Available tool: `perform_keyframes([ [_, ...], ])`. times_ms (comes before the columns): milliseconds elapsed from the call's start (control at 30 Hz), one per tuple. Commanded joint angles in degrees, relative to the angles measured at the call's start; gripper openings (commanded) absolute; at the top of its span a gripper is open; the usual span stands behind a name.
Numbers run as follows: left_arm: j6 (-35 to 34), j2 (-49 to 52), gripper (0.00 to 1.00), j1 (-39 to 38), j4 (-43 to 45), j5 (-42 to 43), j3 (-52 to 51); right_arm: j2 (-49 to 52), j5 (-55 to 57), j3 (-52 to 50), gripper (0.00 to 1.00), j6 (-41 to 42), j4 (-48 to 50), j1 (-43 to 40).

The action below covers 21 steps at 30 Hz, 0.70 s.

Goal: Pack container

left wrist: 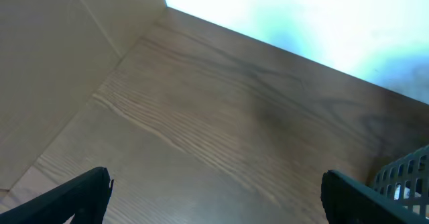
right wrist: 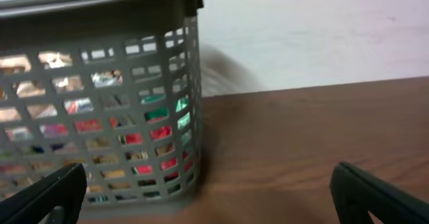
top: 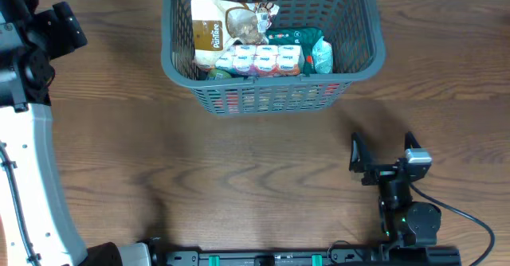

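Observation:
The grey-blue slotted container [top: 362,27] stands at the back centre of the table. It holds a tan and white bag [top: 213,33], a pack of small white cups [top: 259,59] and green packets [top: 301,38]. My right gripper [top: 383,148] is open and empty over bare table, in front of the container's right corner. In the right wrist view the container's wall [right wrist: 100,23] fills the left half, beyond my open fingers [right wrist: 209,170]. My left gripper [left wrist: 216,177] is open and empty above bare wood. The container's corner [left wrist: 405,177] shows at the lower right of the left wrist view.
The wooden table [top: 239,178] spreads in front of the container. My left arm [top: 32,67] stands at the far left edge, its end near the back left corner. A cable [top: 470,214] trails from the right arm near the front edge.

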Motion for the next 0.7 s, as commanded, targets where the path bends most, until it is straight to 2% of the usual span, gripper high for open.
perform_keyframes([
  [0, -0.72, 0.33, 0.99, 0.2, -0.15, -0.46, 0.31, -0.61, -2.47, -0.2, 0.99, -5.46, -1.03, -0.42],
  [267, -0.72, 0.33, 0.99, 0.2, -0.15, -0.46, 0.31, -0.61, -2.84, -0.2, 0.99, -10.01, -1.9, -0.42],
  [667, -0.72, 0.33, 0.98, 0.2, -0.15, -0.46, 0.31, -0.28, -2.75, -0.17, 0.99, -9.99, -6.56, -0.42],
])
